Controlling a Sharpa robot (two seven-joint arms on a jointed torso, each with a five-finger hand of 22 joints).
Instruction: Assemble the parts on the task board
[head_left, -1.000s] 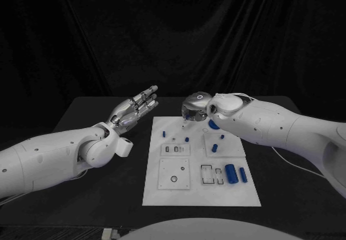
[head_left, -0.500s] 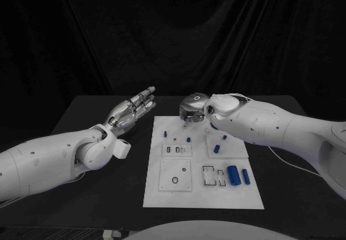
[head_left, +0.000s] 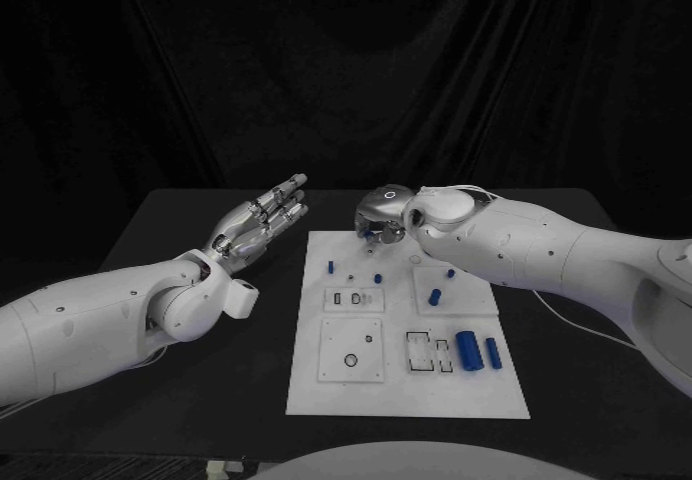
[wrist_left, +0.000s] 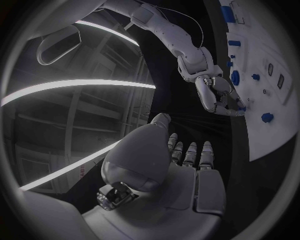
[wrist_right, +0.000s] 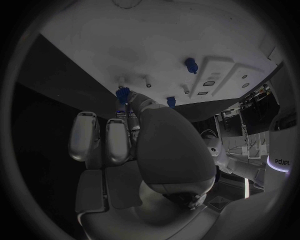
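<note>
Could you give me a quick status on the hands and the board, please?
Left hand open, off the task board. Right hand at far edge, pinching a blue part. Nothing in the way.

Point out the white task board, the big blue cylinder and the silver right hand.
white task board (head_left: 411, 395), head view, bare near edge of the plate.
big blue cylinder (head_left: 469, 348), head view, middle of its side.
silver right hand (head_left: 381, 216), head view, back of the hand.

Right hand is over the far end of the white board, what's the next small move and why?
Probably lower the right hand slightly: it grips a small blue part at the white task board's far edge.
</note>
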